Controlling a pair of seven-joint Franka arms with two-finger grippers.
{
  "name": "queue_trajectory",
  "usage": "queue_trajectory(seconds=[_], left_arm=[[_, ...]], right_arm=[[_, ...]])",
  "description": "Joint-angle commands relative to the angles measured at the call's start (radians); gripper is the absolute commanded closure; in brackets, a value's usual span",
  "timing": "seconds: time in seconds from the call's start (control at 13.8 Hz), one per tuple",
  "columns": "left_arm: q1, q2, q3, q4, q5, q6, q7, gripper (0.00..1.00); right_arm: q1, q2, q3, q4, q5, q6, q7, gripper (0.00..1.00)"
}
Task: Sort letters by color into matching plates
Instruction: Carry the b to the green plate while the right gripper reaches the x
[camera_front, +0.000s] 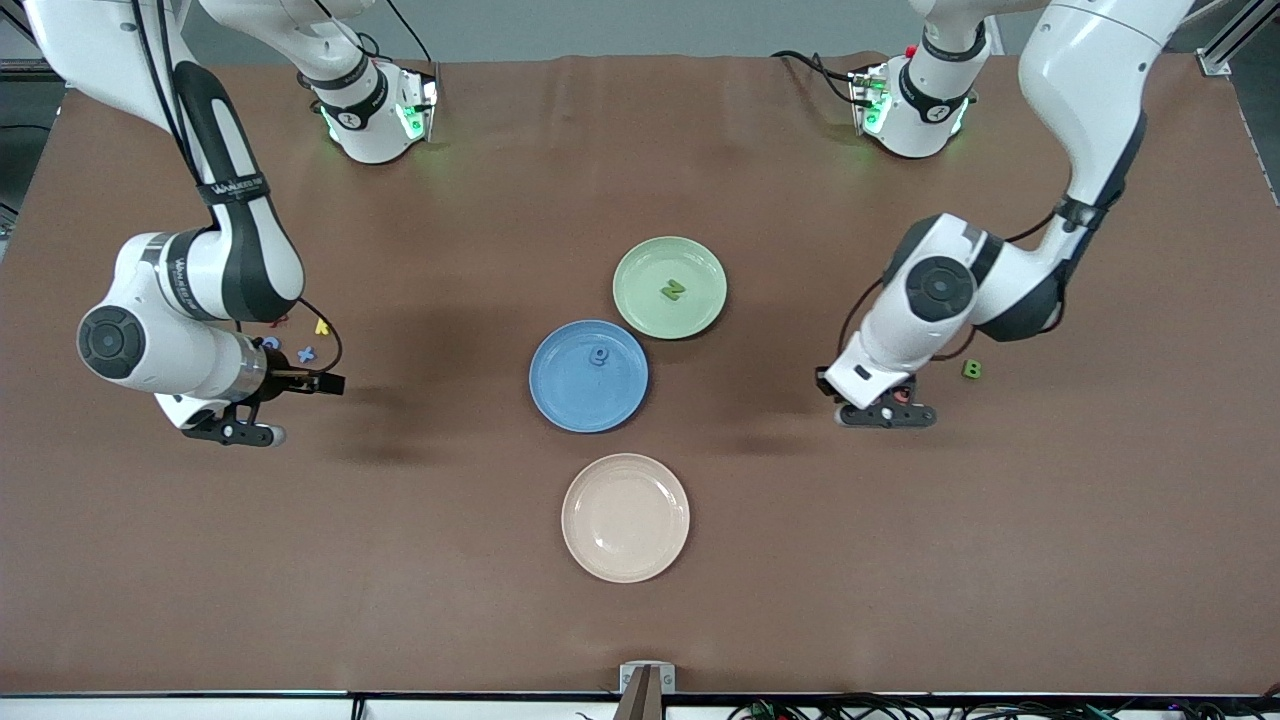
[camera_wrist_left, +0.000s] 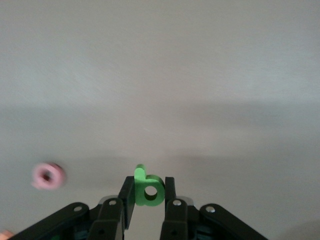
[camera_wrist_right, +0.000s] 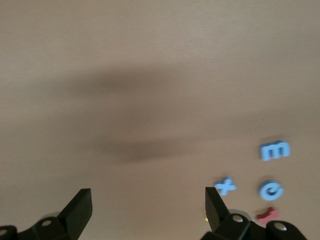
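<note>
Matte brown cloth covers the table (camera_front: 450, 560); the blue plate (camera_front: 566, 400), pale green plate (camera_front: 640, 300) and cream-beige plate (camera_front: 600, 540) look smooth and matte.

Blurred pink ring letter (camera_wrist_left: 48, 176); another cut off.

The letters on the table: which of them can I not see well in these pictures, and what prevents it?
- Front view: the letters beside the right gripper are partly hidden by the right arm; only a blue x, a yellow letter and parts of a blue and a red one show.
- Front view: the green letter in the left gripper is hidden by that gripper.
- Left wrist view: the pink letter is blurred, shape unclear.
- Right wrist view: the red letter is partly covered by a finger.
</note>
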Motion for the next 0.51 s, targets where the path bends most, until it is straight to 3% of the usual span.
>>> queue_trajectory(seconds=[0.0, 0.44], left_arm=[[-0.077, -0.01, -0.02, -0.005, 0.0, -0.013, -0.256, 1.0], [-0.307, 0.015, -0.024, -0.004, 0.0, -0.012, -0.744, 0.99]], right_arm=[[-0.064, -0.033, 0.021, -0.07, -0.05, 0.049, -0.046, 0.0], [-0.138, -0.032, 0.021, -0.245, -0.074, 0.331, -0.186, 0.0]])
